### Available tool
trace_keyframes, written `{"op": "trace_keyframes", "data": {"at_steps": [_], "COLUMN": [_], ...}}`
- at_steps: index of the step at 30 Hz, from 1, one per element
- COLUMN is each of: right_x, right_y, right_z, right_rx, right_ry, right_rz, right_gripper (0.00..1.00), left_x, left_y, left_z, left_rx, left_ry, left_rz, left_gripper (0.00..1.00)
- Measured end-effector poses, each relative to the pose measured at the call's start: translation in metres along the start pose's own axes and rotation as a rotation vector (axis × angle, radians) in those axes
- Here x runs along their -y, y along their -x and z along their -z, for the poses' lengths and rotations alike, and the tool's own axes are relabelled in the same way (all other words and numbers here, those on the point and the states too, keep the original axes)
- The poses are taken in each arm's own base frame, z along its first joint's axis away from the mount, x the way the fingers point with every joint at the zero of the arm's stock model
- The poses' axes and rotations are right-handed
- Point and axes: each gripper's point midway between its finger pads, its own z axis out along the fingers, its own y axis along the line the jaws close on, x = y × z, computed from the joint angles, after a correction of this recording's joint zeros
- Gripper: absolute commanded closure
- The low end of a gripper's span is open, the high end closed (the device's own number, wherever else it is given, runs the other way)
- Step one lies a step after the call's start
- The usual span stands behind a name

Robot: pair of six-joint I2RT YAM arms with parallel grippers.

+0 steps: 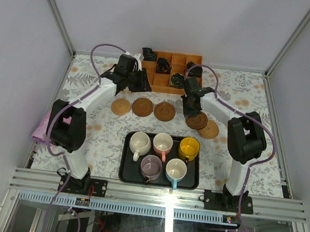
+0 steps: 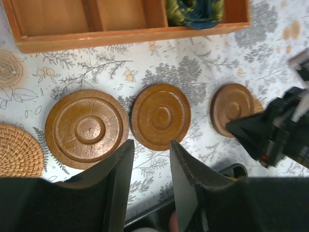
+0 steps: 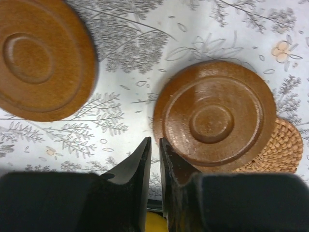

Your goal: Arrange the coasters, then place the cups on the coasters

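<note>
Three coasters lie in a row: a woven one (image 1: 121, 106) and two brown discs (image 1: 142, 107) (image 1: 164, 111). A fourth brown coaster (image 1: 197, 121) overlaps another woven one (image 1: 209, 129). My left gripper (image 1: 138, 83) hovers behind the row, open and empty (image 2: 151, 145), above the bare cloth behind the middle disc (image 2: 161, 116). My right gripper (image 1: 191, 106) is shut (image 3: 154, 141), its tip at the left rim of the overlapping coaster (image 3: 215, 116). The cups, cream (image 1: 139, 143), pink (image 1: 163, 144), yellow (image 1: 189, 149), mauve (image 1: 150, 166) and light blue (image 1: 175, 170), stand on a black tray (image 1: 125, 171).
An orange wooden box (image 1: 164, 83) with square cells holding small dark objects stands at the back, just behind both grippers. A pink cloth (image 1: 40, 128) lies at the table's left edge beside the left arm. Flowered cloth covers the table.
</note>
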Motion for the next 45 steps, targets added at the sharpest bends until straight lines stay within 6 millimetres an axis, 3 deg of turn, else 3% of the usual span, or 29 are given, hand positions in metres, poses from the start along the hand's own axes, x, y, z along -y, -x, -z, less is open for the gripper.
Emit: {"op": "trace_keyframes", "data": {"at_steps": [2,4,9,14,19,32,45], "right_x": [0.008,0.017,0.04,0.049,0.044,0.014,0.009], "right_y": [-0.001,-0.004,-0.014,-0.021,-0.021,0.012,0.013], "right_z": [-0.001,-0.003,-0.01,-0.014,-0.026,-0.042,-0.046], "right_rx": [-0.003,-0.009,-0.04,-0.061,-0.078,-0.052,-0.025], "right_ry": [-0.024,-0.046,-0.093,-0.105,-0.083,0.056,0.093], "right_rz": [-0.022,-0.049,-0.114,-0.134,-0.12,-0.107,-0.113], "right_gripper": [0.81,0.82,0.82,0.83,0.83,0.83,0.83], "left_x": [0.013,0.016,-0.001,-0.014,-0.016,-0.021,-0.028], "left_y": [0.013,0.013,-0.018,-0.041,-0.041,-0.044,-0.05], "left_z": [0.019,0.028,0.027,0.023,0.022,0.022,0.015], "left_rx": [0.049,0.065,0.01,-0.043,-0.042,-0.046,-0.067], "left_ry": [-0.027,-0.034,-0.004,0.029,0.037,0.053,0.064], "left_rz": [-0.02,-0.026,-0.009,0.009,0.009,0.014,0.024], "left_gripper": [0.64,0.64,0.64,0.64,0.64,0.63,0.63]}}
